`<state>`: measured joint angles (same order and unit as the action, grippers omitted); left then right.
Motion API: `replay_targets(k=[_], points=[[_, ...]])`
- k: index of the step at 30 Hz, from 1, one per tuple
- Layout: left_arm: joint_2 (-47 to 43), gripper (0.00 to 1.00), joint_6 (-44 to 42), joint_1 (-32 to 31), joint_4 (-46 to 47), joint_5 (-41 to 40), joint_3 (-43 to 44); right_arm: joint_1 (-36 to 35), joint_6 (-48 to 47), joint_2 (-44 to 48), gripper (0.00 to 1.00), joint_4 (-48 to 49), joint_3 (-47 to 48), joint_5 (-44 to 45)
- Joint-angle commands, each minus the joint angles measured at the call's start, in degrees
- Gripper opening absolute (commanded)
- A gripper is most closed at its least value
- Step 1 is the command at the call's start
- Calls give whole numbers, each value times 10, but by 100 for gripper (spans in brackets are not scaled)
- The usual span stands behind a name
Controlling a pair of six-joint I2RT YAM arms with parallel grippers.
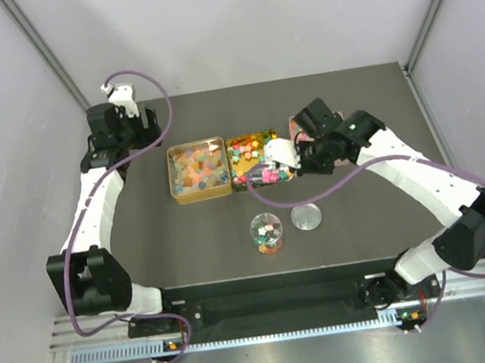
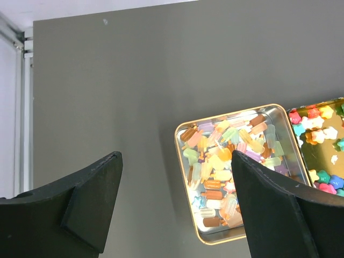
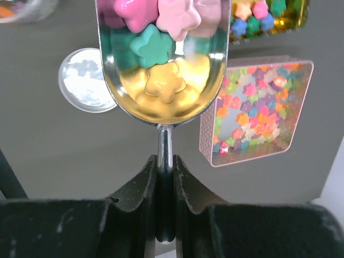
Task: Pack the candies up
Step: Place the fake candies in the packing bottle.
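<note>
My right gripper [image 3: 165,159] is shut on the thin handle of a metal scoop [image 3: 161,94]. The scoop carries pink, teal and yellow star-shaped candies [image 3: 153,45]. In the top view the scoop [image 1: 278,153] hangs at the right end of a yellow tray [image 1: 246,141] of star candies, with the right gripper [image 1: 300,154] beside it. A small clear jar [image 1: 267,233] partly filled with candies stands nearer the arms, and its round silver lid [image 1: 306,217] lies to its right. My left gripper [image 2: 176,161] is open and empty, far back on the left [image 1: 139,123].
A gold-rimmed tin [image 2: 185,177] of popsicle-shaped sweets sits left of the yellow tray [image 2: 322,161]. A pink tray [image 3: 212,153] of small stars lies by the right gripper, partly hidden in the top view. Grey walls close in both sides.
</note>
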<state>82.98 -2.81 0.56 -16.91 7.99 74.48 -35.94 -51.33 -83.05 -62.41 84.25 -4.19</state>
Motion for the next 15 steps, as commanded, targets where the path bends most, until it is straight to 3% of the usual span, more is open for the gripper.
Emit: replay_targets(k=[1,6,15], points=[[-37,87,18,6,46,13,-23,-74,-18,33,0,-31,-9,64],[-57,87,26,6,47,18,-39,-117,1,46,0,-44,-37,91],[-84,87,41,6,49,16,-65,-125,-12,75,0,-51,-88,118]])
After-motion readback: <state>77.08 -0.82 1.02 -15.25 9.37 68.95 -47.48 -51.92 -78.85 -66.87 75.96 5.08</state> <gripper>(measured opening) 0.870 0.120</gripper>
